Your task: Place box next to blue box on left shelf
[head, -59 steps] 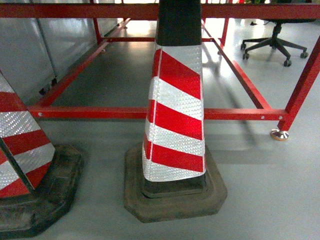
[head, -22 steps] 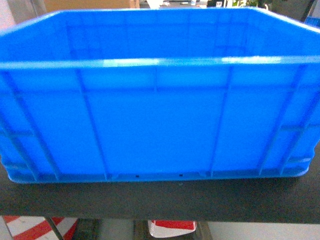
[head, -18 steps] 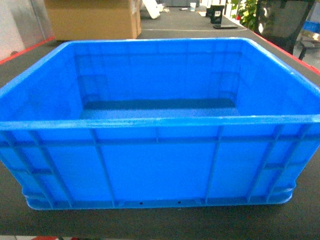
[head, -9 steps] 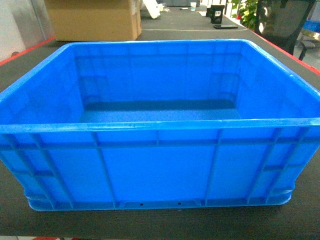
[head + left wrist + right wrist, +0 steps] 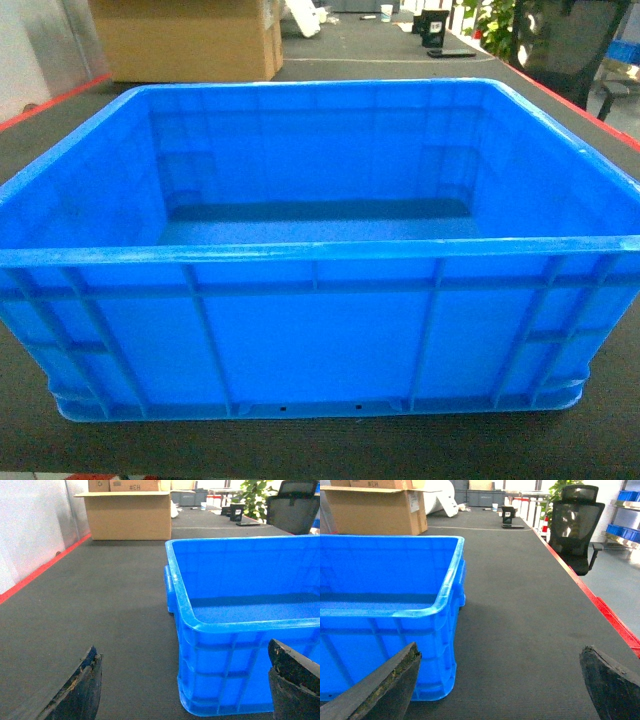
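A large blue open-topped plastic box stands empty on a dark table, close in front of me. My left gripper is open, its black fingertips straddling the box's near left corner without touching it. At the near right corner of the box, my right gripper is open too, one fingertip before the box wall and the other over bare table. Neither gripper shows in the head view. No shelf is in view at the left.
A brown cardboard carton sits at the table's far left end. Red edges run along both sides of the table. A black office chair and a plant stand beyond the right edge. A small dark item lies far back.
The head view rose from traffic cones on the floor up past the box's side to look down into it. Nothing has visibly moved in the last half second.
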Controlling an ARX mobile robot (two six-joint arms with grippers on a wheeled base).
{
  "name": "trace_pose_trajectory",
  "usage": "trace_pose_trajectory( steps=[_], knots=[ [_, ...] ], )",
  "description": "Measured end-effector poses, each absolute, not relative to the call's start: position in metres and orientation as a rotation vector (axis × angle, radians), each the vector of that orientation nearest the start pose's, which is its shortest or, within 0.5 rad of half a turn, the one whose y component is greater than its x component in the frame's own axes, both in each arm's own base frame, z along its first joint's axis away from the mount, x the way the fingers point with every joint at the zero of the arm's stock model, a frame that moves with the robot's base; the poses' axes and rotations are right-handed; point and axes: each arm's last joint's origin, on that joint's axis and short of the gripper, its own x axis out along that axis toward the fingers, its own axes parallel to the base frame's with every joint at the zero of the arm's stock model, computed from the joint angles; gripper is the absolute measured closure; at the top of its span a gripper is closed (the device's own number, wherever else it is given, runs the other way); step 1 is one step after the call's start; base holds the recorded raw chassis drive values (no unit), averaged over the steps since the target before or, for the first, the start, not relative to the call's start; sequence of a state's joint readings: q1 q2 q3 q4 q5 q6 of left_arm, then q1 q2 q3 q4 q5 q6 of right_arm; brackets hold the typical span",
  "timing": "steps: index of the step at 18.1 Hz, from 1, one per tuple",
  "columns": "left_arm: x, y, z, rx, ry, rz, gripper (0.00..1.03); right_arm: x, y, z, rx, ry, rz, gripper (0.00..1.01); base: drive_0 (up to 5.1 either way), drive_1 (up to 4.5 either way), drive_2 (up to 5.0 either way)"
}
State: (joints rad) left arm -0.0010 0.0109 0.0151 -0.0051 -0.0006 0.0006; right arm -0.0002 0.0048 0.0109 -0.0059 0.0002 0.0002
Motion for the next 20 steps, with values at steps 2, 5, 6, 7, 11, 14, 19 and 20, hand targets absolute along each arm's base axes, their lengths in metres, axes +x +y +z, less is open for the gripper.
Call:
trace_pose_trajectory(
  steps=[2, 5, 6, 7, 11, 14, 19, 20],
  knots=[
    [0.0975, -0.0001, 0.1673, 0.001, 0.001, -0.001, 0.05, 0.0973, 0.0, 0.1663, 0.0, 0.0, 0.0, 0.03, 0.0, 0.0, 0.0],
    [0.0975, -0.0001, 0.1673, 0.001, 0.001, -0.001, 0.05, 0.0973, 0.0, 0.1663, 0.0, 0.0, 0.0, 0.03, 0.0, 0.0, 0.0],
    [0.0975, -0.0001, 0.1673, 0.001, 0.001, 0.0, 0.05, 0.0973, 0.0, 0.1663, 0.0, 0.0, 0.0, 0.03, 0.0, 0.0, 0.0],
    [0.0975, -0.0001, 0.1673, 0.001, 0.001, 0.0, 0.05, 0.0973, 0.0, 0.1663, 0.0, 0.0, 0.0, 0.03, 0.0, 0.0, 0.0],
    [0.0975, -0.0001, 0.1673, 0.001, 0.001, -0.001, 0.05, 0.0973, 0.0, 0.1663, 0.0, 0.0, 0.0, 0.03, 0.0, 0.0, 0.0],
    [0.0975, -0.0001, 0.1673, 0.001, 0.001, -0.001, 0.05, 0.0973, 0.0, 0.1663, 0.0, 0.0, 0.0, 0.03, 0.0, 0.0, 0.0],
    [0.0975, -0.0001, 0.1673, 0.001, 0.001, -0.001, 0.05, 0.0973, 0.0, 0.1663, 0.0, 0.0, 0.0, 0.03, 0.0, 0.0, 0.0],
    [0.0975, -0.0001, 0.1673, 0.001, 0.001, -0.001, 0.05, 0.0973, 0.0, 0.1663, 0.0, 0.0, 0.0, 0.03, 0.0, 0.0, 0.0]
  ],
)
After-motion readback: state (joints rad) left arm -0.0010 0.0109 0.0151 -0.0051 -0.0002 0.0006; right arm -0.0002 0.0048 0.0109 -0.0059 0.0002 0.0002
